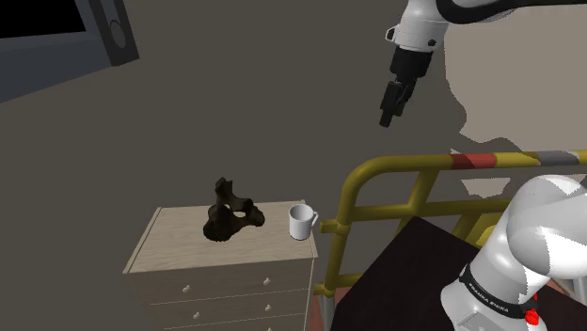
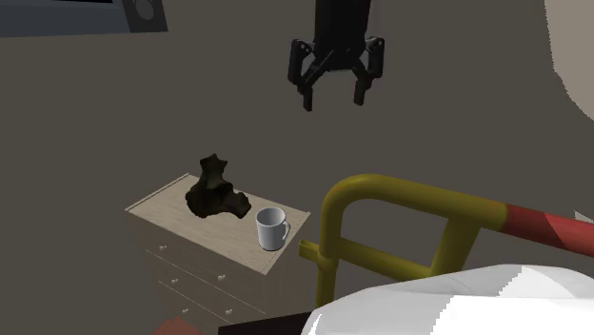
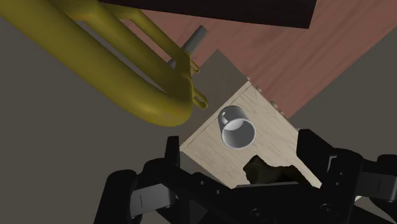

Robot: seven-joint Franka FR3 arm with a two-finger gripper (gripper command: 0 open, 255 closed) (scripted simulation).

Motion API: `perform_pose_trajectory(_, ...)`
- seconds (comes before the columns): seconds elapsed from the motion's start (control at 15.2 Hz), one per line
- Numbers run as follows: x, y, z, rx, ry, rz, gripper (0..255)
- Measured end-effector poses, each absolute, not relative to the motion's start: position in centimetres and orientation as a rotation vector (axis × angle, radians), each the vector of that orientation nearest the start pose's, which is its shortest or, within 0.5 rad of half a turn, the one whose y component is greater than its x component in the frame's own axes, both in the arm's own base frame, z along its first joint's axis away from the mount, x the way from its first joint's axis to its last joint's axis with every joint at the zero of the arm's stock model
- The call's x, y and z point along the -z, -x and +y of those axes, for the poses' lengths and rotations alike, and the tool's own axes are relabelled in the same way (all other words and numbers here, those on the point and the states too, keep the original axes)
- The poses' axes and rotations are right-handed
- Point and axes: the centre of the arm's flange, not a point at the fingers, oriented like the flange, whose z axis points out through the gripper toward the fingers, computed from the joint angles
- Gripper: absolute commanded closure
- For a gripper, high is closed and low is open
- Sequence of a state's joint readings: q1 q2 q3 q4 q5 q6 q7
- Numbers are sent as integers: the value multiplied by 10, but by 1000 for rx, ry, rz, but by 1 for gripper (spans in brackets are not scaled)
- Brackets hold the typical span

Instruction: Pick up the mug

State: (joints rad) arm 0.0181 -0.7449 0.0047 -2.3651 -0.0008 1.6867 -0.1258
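1. The white arm (image 1: pixel 527 235) rises from the shoulder view's lower right and comes back in at the top edge, with its wrist pointing down.
2. The stand (image 1: pixel 404 273) is a dark box at the arm's foot.
3. A yellow rail (image 1: pixel 376 179) of bent tube runs along the stand's edge, with a red and grey striped stretch further along. It is also seen in the second exterior view (image 2: pixel 381 186) and the wrist view (image 3: pixel 127 83).
4. A pale wooden dresser (image 1: pixel 179 246) with small-knobbed drawers stands just beside the rail's corner post. Its top is also seen from the other side (image 2: pixel 152 206) and from above (image 3: pixel 210 153).
5. The black gripper (image 2: pixel 333 100) hangs high over the dresser, well apart from everything on it. Its jaws stand apart with nothing between them. It is also seen in the shoulder view (image 1: pixel 388 118) and the wrist view (image 3: pixel 240 137).
6. A dark, knobbly sculpture (image 1: pixel 229 212) sits near the middle of the dresser top (image 2: pixel 215 190) (image 3: pixel 267 170).
7. The white mug (image 1: pixel 301 222) stands upright on the dresser top, at the corner nearest the rail. It is near the sculpture but not touching it (image 2: pixel 271 229). The wrist view looks down into its open mouth (image 3: pixel 236 127).
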Motion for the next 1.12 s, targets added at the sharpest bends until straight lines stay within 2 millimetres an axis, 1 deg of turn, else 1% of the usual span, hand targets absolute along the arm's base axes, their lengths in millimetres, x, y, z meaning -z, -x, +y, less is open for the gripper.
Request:
perform_pose_trajectory(0.07, -584, -329, 8, 104, 3139, -232, 0)
perform_pose_trajectory(0.2, -573, -334, 13, 100, 3141, -228, 0)
perform_pose_trajectory(0.4, -540, -352, 31, 90, 3147, -220, 0)
perform_pose_trajectory(0.59, -507, -367, 43, 82, 3153, -210, 0)
perform_pose_trajectory(0.66, -499, -374, 46, 80, 3155, -207, 0)
perform_pose_trajectory(0.79, -474, -383, 60, 74, 3160, -200, 0)
perform_pose_trajectory(0.86, -464, -392, 66, 72, 3162, -197, 0)
perform_pose_trajectory(1.12, -420, -413, 85, 61, 3170, -184, 0)
